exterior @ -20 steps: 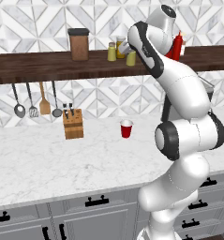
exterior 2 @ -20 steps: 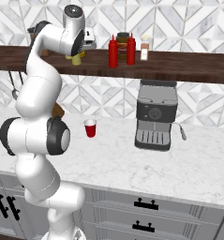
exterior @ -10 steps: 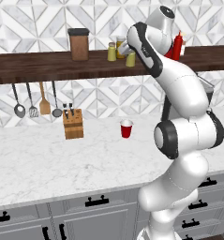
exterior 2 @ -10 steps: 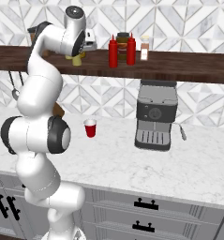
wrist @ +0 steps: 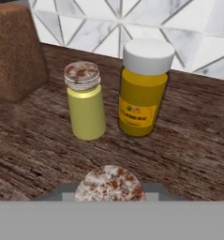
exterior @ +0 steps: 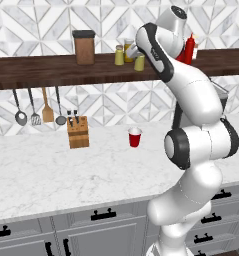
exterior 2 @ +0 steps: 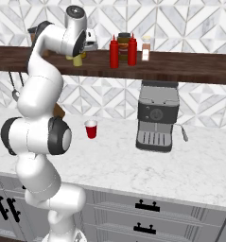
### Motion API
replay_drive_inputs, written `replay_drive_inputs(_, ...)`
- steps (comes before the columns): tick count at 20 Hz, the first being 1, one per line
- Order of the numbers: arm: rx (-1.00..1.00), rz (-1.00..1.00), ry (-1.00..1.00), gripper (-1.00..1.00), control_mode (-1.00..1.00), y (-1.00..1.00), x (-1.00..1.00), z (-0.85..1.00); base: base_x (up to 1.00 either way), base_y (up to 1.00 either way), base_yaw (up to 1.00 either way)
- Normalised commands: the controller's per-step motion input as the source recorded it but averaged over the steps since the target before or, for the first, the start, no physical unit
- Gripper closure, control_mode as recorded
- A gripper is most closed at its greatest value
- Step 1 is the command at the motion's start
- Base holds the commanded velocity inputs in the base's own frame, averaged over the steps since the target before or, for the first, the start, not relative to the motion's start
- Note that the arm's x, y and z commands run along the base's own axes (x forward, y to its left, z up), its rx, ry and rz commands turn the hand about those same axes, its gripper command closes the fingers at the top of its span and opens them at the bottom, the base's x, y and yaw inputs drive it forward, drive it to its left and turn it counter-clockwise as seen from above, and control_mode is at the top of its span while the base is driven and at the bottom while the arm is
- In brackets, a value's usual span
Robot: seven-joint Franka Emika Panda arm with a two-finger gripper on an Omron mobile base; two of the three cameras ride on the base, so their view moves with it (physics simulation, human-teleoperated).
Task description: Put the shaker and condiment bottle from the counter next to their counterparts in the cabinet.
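Note:
My gripper [wrist: 108,193] is up at the cabinet shelf [exterior: 51,70], shut on a yellow-green shaker [exterior: 139,62] whose speckled cap [wrist: 108,184] shows between the fingers. Just beyond it on the plank stands the matching shaker [wrist: 85,107], upright, with a yellow white-lidded jar [wrist: 144,89] beside it. From the right, the gripper [exterior 2: 81,53] holds the shaker [exterior 2: 77,60] at the shelf's front edge. Whether it rests on the plank I cannot tell. Two red condiment bottles [exterior 2: 114,52] [exterior 2: 132,49] stand side by side farther right on the shelf.
A brown canister [exterior: 84,47] stands on the shelf left of the shakers. On the counter [exterior: 66,170] are a red cup [exterior: 134,137], a knife block [exterior: 77,132] and a coffee machine [exterior 2: 157,116]. Utensils [exterior: 36,107] hang under the shelf.

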Motion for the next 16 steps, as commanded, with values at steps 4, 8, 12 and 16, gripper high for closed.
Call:
replay_drive_inputs(4, 0.05, 0.0, 0.0, -1.0, -1.0, -0.04, 0.0, -0.07, 0.0, 0.0, 0.0)
replay_drive_inputs(8, 0.05, 0.0, 0.0, -1.0, -1.0, -0.05, 0.0, 0.03, 0.0, 0.0, 0.0)
replay_drive_inputs(12, 0.01, 0.0, -0.01, -1.0, -1.0, 0.0, 0.0, 0.26, 0.0, 0.0, 0.0)
replay_drive_inputs(16, 0.0, 0.0, 0.0, -1.0, -1.0, 0.0, 0.0, 0.32, 0.0, 0.0, 0.0)
